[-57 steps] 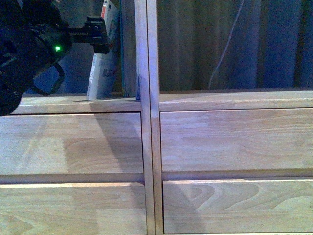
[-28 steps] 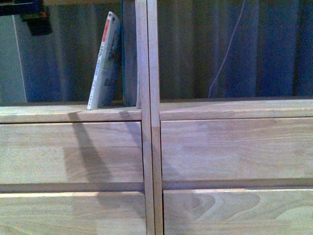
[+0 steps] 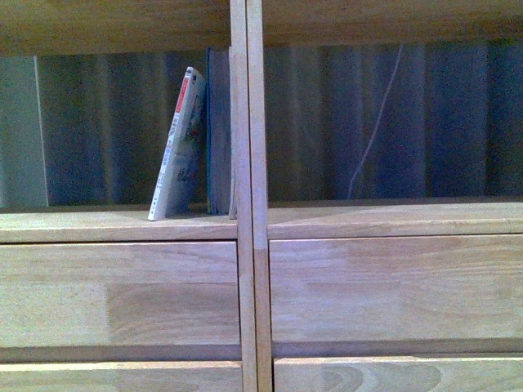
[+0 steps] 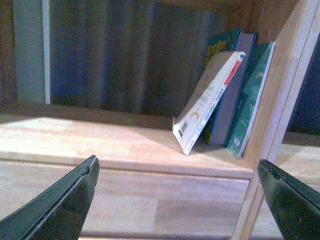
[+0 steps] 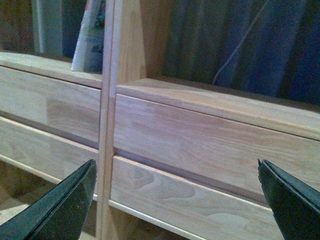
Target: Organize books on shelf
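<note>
A white paperback (image 3: pixel 178 147) with a red block on its spine leans to the right in the shelf (image 3: pixel 114 226) compartment left of the central double upright (image 3: pixel 248 196). It rests against dark-teal-edged books (image 3: pixel 217 131) that stand upright against that post. In the left wrist view the paperback (image 4: pixel 207 102) leans on a grey-blue book (image 4: pixel 235 85) beside a teal book (image 4: pixel 252 100). My left gripper (image 4: pixel 177 200) is open, in front of the shelf board (image 4: pixel 100 145) and apart from the books. My right gripper (image 5: pixel 175 200) is open before the drawer fronts (image 5: pixel 200 145), holding nothing. The paperback (image 5: pixel 90 45) shows at its far edge.
Plain wooden drawer fronts (image 3: pixel 392 286) fill the area below the shelf board. An upper board (image 3: pixel 114 24) caps the compartments. A thin white cable (image 3: pixel 376 122) hangs behind the right compartment before a dark curtain. The left compartment holds only the books.
The left arm, which was at the paperback a second ago, has left the front view. The front view has shifted upward, showing the upper board. The paperback still leans the same way.
</note>
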